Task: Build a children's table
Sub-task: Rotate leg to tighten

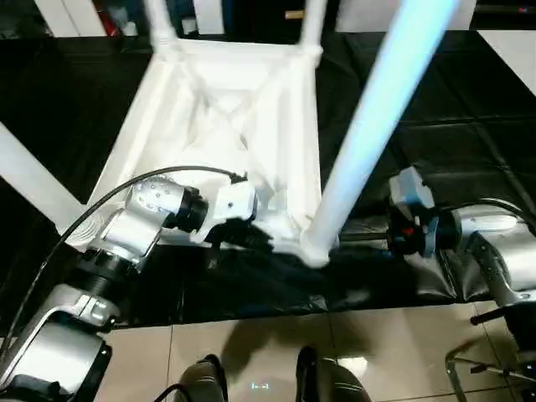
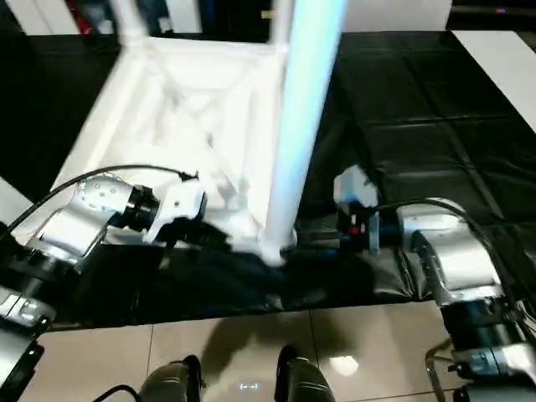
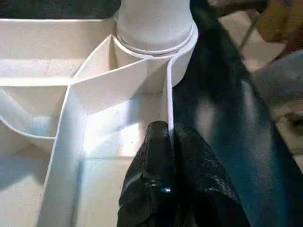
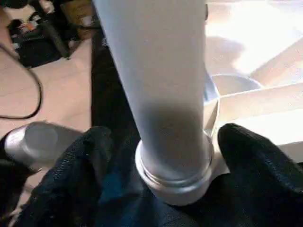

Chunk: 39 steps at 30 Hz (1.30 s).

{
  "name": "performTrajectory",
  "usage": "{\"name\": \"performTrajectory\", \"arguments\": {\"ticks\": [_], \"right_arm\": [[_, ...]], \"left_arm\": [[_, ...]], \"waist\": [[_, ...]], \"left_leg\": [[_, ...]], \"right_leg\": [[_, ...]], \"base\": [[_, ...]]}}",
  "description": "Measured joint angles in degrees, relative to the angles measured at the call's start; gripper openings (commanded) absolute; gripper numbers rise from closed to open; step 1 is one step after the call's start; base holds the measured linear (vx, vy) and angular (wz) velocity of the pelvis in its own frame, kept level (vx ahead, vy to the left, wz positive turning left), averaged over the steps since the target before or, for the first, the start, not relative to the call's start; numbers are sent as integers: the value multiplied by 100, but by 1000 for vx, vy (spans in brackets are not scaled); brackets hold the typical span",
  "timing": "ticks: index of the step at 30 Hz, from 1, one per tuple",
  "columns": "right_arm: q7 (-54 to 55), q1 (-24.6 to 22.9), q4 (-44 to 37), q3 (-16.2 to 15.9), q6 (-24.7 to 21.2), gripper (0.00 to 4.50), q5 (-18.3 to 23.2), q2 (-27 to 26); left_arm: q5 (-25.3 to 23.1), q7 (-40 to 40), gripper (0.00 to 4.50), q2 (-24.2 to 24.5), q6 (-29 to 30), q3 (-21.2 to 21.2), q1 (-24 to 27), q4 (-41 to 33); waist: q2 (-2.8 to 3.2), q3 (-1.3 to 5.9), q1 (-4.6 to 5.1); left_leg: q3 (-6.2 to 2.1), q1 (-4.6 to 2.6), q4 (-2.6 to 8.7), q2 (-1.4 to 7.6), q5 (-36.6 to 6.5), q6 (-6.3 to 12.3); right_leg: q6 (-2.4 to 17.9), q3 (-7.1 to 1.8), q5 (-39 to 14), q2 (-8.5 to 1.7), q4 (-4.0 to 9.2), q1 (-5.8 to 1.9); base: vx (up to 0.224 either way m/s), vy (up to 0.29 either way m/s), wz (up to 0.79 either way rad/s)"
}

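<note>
The children's table top point(image 1: 226, 109) lies upside down on a black mat, ribbed underside up. White legs stand in its corner sockets. The near right leg point(image 1: 377, 126) rises toward the camera from its socket point(image 3: 154, 42). My left gripper point(image 3: 169, 130) is shut on the thin rim wall of the top, just beside that socket, and it also appears at the near edge point(image 1: 243, 239). My right gripper point(image 4: 165, 146) is open, with one black finger point(image 4: 90, 156) on each side of the leg's base collar, the other finger point(image 4: 246, 151) standing apart from it.
The black mat point(image 1: 435, 142) covers the work table around the table top. Beige tiles point(image 1: 251, 352) run along its near edge, where my feet point(image 1: 209, 377) show. A metal frame point(image 1: 486, 368) sits at the near right. Another leg point(image 1: 25, 176) slants out at the left.
</note>
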State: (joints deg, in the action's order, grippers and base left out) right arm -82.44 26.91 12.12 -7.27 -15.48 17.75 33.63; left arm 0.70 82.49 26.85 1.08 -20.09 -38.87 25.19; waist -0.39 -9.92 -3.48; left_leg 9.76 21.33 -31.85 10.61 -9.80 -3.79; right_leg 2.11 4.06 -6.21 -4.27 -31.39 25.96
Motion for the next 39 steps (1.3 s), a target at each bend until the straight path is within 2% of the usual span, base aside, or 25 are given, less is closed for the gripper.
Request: {"name": "performTrajectory", "arguments": {"ticks": [8, 17, 27, 30, 34, 39], "right_arm": [[-377, 238, 284, -171, 132, 281, 5, -55], [-389, 337, 575, -201, 373, 209, -30, -235], [-395, 328, 596, -209, 419, 191, -20, -243], [-313, 191, 423, -131, 240, 191, 14, -224], [251, -271, -96, 145, -326, 191, 198, -330], [1587, -674, -600, 558, -724, 191, 169, -828]], "left_arm": [[-4, 101, 0, 4, -174, -33, -2, 46], [12, 160, 0, 52, -214, -53, 1, 46], [11, 165, 0, 60, -221, -57, 1, 47], [18, 114, 0, -7, -189, -40, 2, 44], [7, -123, 0, -148, 186, 24, 1, 17], [-106, -741, 0, -391, 865, 228, 10, 6]], "waist": [[-7, -2, -7], [-9, -2, -10], [-9, -2, -9], [-10, -1, -30], [-9, -1, -88], [-12, -2, 51]], "left_leg": [[-1, -1, -14, 1, 0, -1], [-2, -6, -20, 2, 0, -1], [-3, -7, -27, 2, 0, -2], [-3, -6, -26, 1, 0, -2], [-2, -13, -38, -2, 0, -2], [-13, -30, -52, 1, 8, -45]], "right_leg": [[-4, 0, -3, -2, -18, 0], [-7, 1, -16, -3, -43, 2], [-6, 1, -18, -3, -53, 2], [-6, 0, -20, -5, -54, 2], [-5, -3, -20, -10, -64, -3], [-38, -11, -39, -11, -65, -12]], "base": [[0, 0, 0], [0, 0, 0], [0, 0, 0], [0, 0, 0], [0, 0, 0], [0, 0, 0]]}}
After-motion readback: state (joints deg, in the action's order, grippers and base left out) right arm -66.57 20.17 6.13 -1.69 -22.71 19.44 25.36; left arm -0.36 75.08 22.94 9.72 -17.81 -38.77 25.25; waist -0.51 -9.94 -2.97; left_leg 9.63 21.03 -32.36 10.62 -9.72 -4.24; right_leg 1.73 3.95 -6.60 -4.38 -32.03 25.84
